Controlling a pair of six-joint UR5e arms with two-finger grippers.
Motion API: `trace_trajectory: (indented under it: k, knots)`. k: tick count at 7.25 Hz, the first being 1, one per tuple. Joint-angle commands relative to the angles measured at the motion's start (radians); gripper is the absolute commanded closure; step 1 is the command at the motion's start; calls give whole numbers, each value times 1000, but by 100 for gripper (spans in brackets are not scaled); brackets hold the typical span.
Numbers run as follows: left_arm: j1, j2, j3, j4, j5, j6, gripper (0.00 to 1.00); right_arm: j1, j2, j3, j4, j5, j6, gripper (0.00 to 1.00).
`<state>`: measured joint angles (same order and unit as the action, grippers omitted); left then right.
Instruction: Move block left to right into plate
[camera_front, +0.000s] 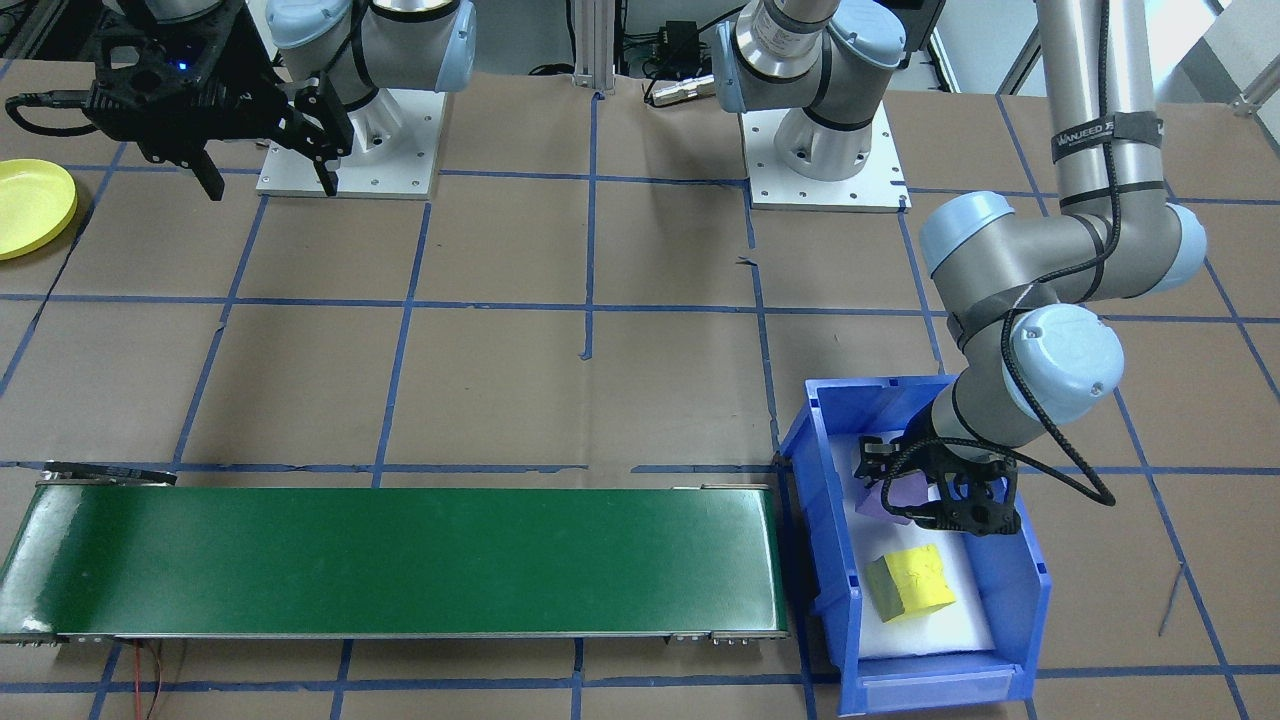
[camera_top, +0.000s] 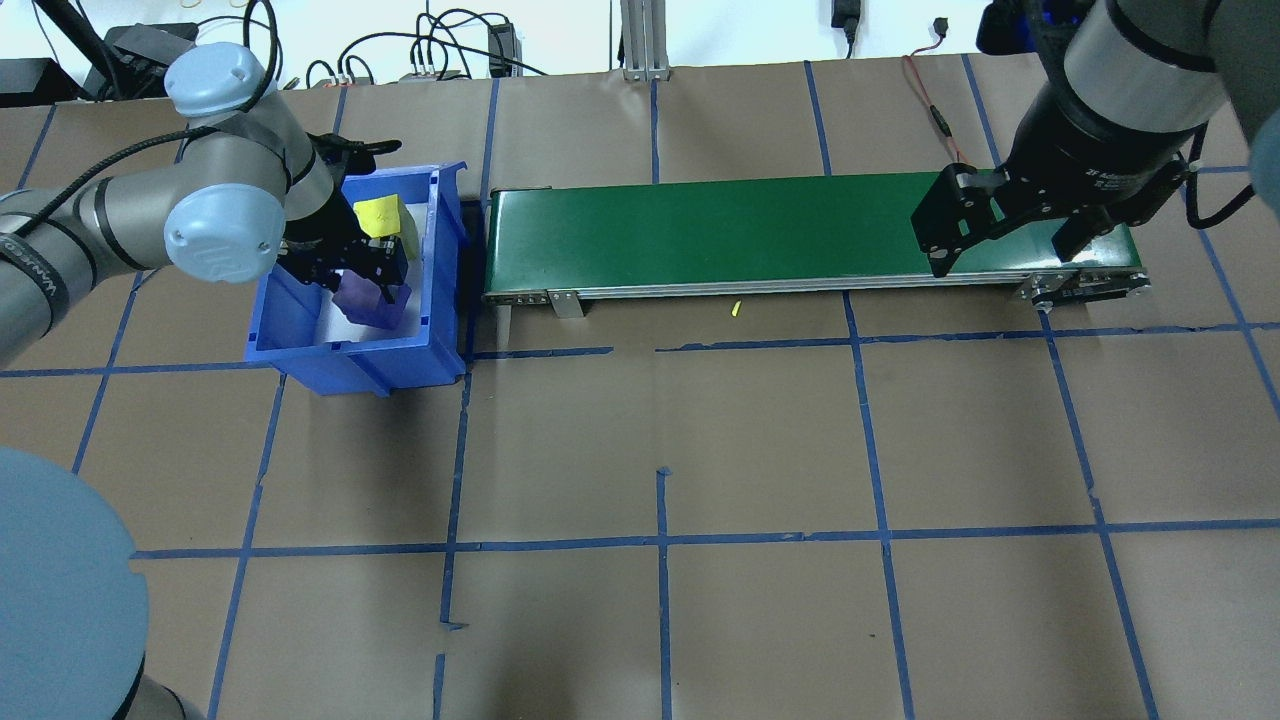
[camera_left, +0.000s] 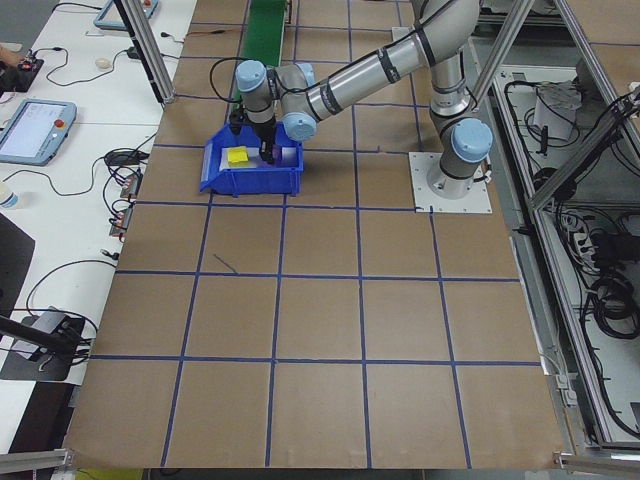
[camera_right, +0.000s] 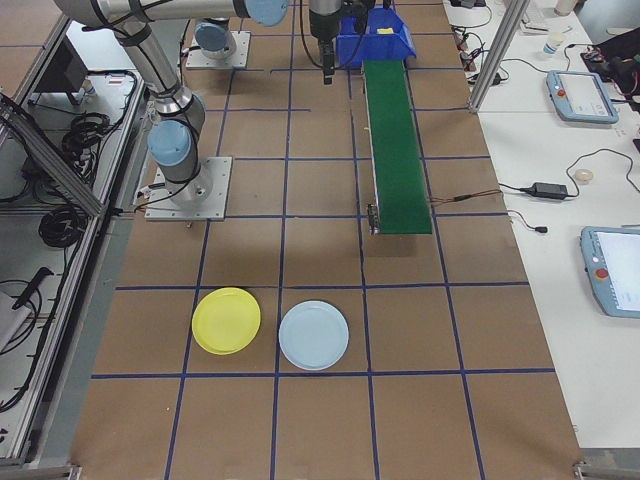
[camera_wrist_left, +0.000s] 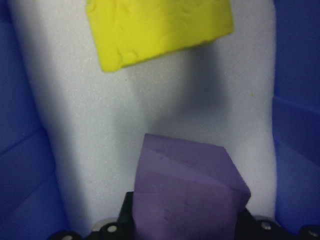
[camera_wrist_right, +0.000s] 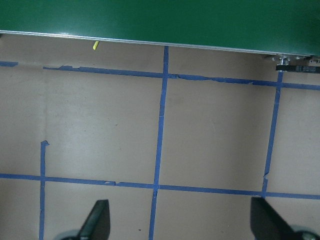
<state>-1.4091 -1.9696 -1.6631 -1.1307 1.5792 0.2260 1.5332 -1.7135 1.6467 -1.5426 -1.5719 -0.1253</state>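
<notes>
My left gripper (camera_top: 372, 285) reaches down into the blue bin (camera_top: 350, 355) and is shut on a purple block (camera_wrist_left: 185, 195), which sits tilted between its fingers just over the white foam floor. A yellow block (camera_wrist_left: 160, 30) lies loose on the foam further along the bin. The yellow plate (camera_front: 30, 205) rests on the table at the far end, beyond the belt; it also shows as the yellow plate (camera_right: 226, 320) in the exterior right view. My right gripper (camera_top: 1000, 255) hangs open and empty above the table by the belt's right end.
A long green conveyor belt (camera_top: 800, 230) runs from beside the bin toward my right arm. A pale blue plate (camera_right: 313, 335) lies next to the yellow one. Blue tape lines grid the brown table. The bin's walls (camera_front: 1030, 590) closely surround my left gripper.
</notes>
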Motion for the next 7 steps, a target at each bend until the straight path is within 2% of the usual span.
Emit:
trace_trajectory:
  k: [1, 2, 3, 5, 6, 7]
  knots:
    - [-2, 61, 128, -129, 2, -10, 74, 1, -3, -2, 1, 1, -5, 0]
    - [-13, 81, 169, -153, -5, -90, 73, -1, -5, -2, 1, 0, -8, 0]
    - [-57, 86, 193, -150, -36, -156, 72, 1, -6, -1, 1, 1, -8, 0]
    - [-138, 54, 209, -114, -50, -192, 71, -1, -5, 1, 2, -2, -19, 0]
    - [-175, 22, 216, -69, -53, -223, 70, 1, 0, 1, 1, 0, -17, 0]
    - [-195, -41, 215, 21, -85, -243, 69, -1, -1, -1, 1, -2, -20, 0]
